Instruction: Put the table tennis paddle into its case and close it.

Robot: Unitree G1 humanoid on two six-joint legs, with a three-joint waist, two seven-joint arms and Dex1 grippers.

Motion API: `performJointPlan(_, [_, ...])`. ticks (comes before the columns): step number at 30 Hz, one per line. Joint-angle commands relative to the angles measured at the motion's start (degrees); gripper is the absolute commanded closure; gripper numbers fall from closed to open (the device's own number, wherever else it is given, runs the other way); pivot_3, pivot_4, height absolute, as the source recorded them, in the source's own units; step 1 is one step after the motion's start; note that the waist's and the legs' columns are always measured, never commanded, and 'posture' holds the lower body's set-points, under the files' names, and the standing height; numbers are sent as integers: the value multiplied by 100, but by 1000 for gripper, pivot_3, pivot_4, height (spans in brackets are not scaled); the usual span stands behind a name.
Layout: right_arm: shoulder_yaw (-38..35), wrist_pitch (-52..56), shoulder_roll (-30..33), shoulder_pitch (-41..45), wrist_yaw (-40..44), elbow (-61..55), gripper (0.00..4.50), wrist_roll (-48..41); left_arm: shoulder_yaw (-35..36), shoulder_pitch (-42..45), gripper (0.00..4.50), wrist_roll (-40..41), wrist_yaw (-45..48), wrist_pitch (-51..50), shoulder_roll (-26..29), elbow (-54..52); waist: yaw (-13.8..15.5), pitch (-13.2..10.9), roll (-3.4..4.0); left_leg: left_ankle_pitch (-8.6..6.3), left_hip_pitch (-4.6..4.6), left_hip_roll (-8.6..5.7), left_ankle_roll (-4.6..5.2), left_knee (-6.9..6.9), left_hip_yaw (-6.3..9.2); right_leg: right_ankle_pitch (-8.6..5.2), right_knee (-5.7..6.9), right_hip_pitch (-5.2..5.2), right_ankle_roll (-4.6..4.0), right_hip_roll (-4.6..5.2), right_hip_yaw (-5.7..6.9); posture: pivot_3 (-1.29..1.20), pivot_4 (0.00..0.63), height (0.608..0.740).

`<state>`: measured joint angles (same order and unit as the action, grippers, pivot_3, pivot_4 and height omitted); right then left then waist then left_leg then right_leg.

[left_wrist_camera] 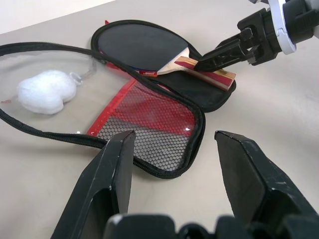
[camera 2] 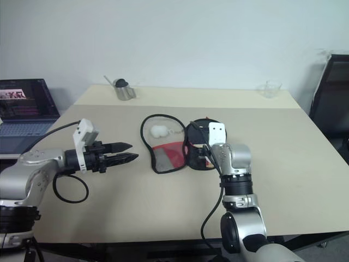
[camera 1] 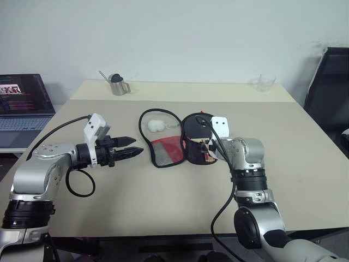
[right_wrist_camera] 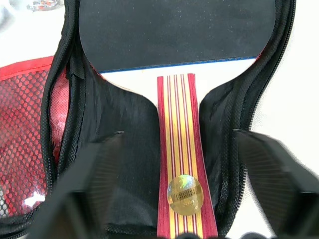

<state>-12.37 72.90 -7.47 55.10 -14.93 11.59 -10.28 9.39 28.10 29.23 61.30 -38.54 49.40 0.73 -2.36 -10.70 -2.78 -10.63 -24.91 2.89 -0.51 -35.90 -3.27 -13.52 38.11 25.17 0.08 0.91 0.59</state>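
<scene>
Nearest, the right gripper (right_wrist_camera: 174, 189) hangs spread wide over the handle of the one paddle (right_wrist_camera: 177, 45), its fingers clear on either side, grasping nothing. The paddle lies in the right half of the one case (camera 1: 169, 143), which is unzipped flat on the table (camera 1: 305, 164), its mesh flap and white ball charm (camera 1: 156, 125) to the left. The left gripper (camera 1: 133, 146) hovers just beside the flap, jaws parted and empty. Farther back stand one metal cup (camera 1: 118, 84), one clear cup (camera 1: 264, 83) and one laptop (camera 1: 22, 103).

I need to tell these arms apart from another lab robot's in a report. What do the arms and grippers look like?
Both arms are silver-grey metal segments with black joint rings and a looping black cable. Each ends in a left gripper or right gripper with black tapered jaws and a white camera block at the wrist.
</scene>
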Motion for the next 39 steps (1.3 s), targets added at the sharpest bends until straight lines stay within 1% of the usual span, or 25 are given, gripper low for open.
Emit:
performJointPlan(1, [28,-110,-328,122,59,-74,26,-97,176,73,1710,40,-73,33,108,-108,0,0,0,0,0,0,0,0,0,0,0,0,0,0,0,0,150,740])
performJointPlan(4, [135,-152,-137,150,341,-117,26,-173,131,146,1710,-178,-338,151,67,100,0,0,0,0,0,0,0,0,0,0,0,0,0,0,0,0,150,740])
performJointPlan(10, [415,56,671,359,1669,-494,26,-688,-155,528,1710,-680,-1014,141,-177,705,17,0,0,0,0,-1,0,-2,0,0,1,-2,1,-2,2,0,150,740])
performJointPlan(13, [581,71,1215,450,2327,-724,26,-943,-383,871,1710,-973,-1482,176,-580,1145,67,0,0,0,-1,-6,1,-1,0,0,-1,-2,2,1,3,0,150,740])
performJointPlan(16, [803,7,1832,485,3126,-1009,26,-1240,-586,1354,1710,-1382,-2065,363,-1081,1921,111,0,-1,0,-3,-13,1,-7,-2,-1,-3,-9,4,1,9,0,150,740])
performJointPlan(18, [938,9,2152,454,3612,-1207,26,-1465,-609,1603,1710,-1579,-2280,588,-1268,2422,81,1,-2,0,-3,-13,1,-9,-3,1,-3,-9,8,1,5,0,150,740])
performJointPlan(21, [1222,-228,2688,262,4359,-1617,26,-1694,-676,1887,1710,-1778,-2353,835,-1382,3027,24,1,-2,-1,-4,-13,1,-6,-7,2,-3,-2,7,-1,3,0,150,740])
performJointPlan(23, [1329,-424,3041,159,4612,-1732,26,-1667,-721,2066,1710,-1908,-2381,975,-1410,3408,22,1,-2,-1,-4,-13,1,-3,-5,2,-1,2,6,-9,3,0,150,740])
performJointPlan(27, [1309,-606,3352,131,4679,-1623,26,-1560,-594,2267,1710,-1931,-2306,1115,-1367,3812,22,1,-2,-1,-3,-11,0,-3,-6,2,4,3,3,-14,2,0,150,740])
performJointPlan(30, [1262,-672,3525,88,4656,-1569,0,-1494,-466,2282,2295,-1859,-2065,1172,-1146,3882,28,1,-2,-1,-4,-6,0,-6,-6,2,4,4,3,-10,3,0,150,740])
performJointPlan(33, [1169,-537,3548,121,4544,-1465,0,-1529,-431,2392,3368,-1974,-2151,1270,-1011,4280,36,1,-2,-1,-3,-6,0,-6,-12,2,2,5,3,-4,2,0,150,740])
performJointPlan(34, [1156,-517,3548,133,4538,-1449,0,-1550,-430,2431,3787,-1996,-2166,1297,-1002,4390,46,0,-2,-1,-3,-6,0,-6,-10,2,3,4,3,-2,3,0,150,740])
performJointPlan(35, [1113,-533,3557,134,4658,-1507,0,-1669,-428,2478,4180,-2001,-2184,1324,-1046,4471,58,1,-2,-1,-3,-6,0,-6,-10,2,3,4,3,-1,3,0,150,740])
performJointPlan(36, [1087,-530,3585,129,4792,-1589,0,-1793,-441,2516,4471,-2010,-2173,1350,-1095,4528,67,0,-2,0,-3,-6,0,-6,-10,2,4,3,3,2,4,0,150,740])
performJointPlan(39, [1114,-775,3783,43,5278,-1901,0,-2028,-546,2679,4471,-2141,-2239,1440,-1312,4869,111,1,-2,-1,-5,-11,0,-8,-12,2,1,0,4,5,7,0,150,740])
